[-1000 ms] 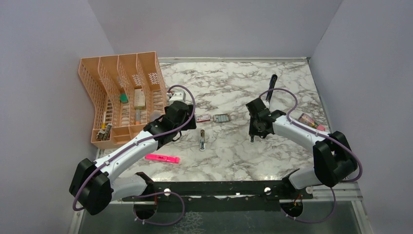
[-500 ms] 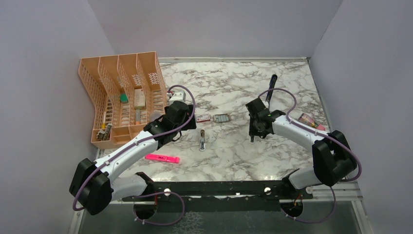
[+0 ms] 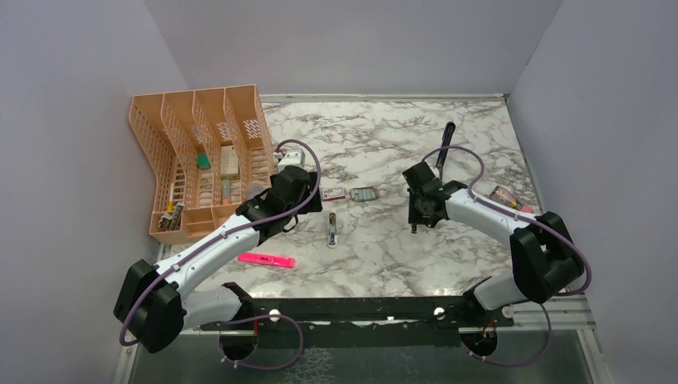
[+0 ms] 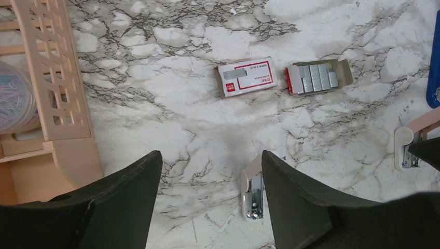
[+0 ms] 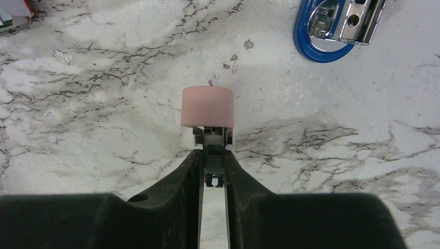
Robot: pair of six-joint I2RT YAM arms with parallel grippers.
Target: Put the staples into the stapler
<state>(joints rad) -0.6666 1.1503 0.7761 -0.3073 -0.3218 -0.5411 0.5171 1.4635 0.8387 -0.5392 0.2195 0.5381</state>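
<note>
The staples point(image 4: 317, 78) lie as a silvery block in a small open tray, next to their red-and-white box point(image 4: 247, 77); both also show mid-table in the top view, the tray point(image 3: 364, 194) and the box point(image 3: 333, 193). The blue stapler point(image 3: 444, 142) lies at the back right; its blue end shows in the right wrist view point(image 5: 324, 31). My left gripper point(image 4: 210, 207) is open above the table, with a small white capsule-shaped piece point(image 4: 253, 192) beside its right finger. My right gripper point(image 5: 212, 171) is shut on a small block of staples, at the open small peach-pink stapler point(image 5: 207, 106).
A peach mesh organizer point(image 3: 192, 152) with several small items stands at the back left, close to my left wrist. A pink highlighter point(image 3: 266, 260) lies near the front left. A small wrapped item point(image 3: 508, 198) lies at the right edge.
</note>
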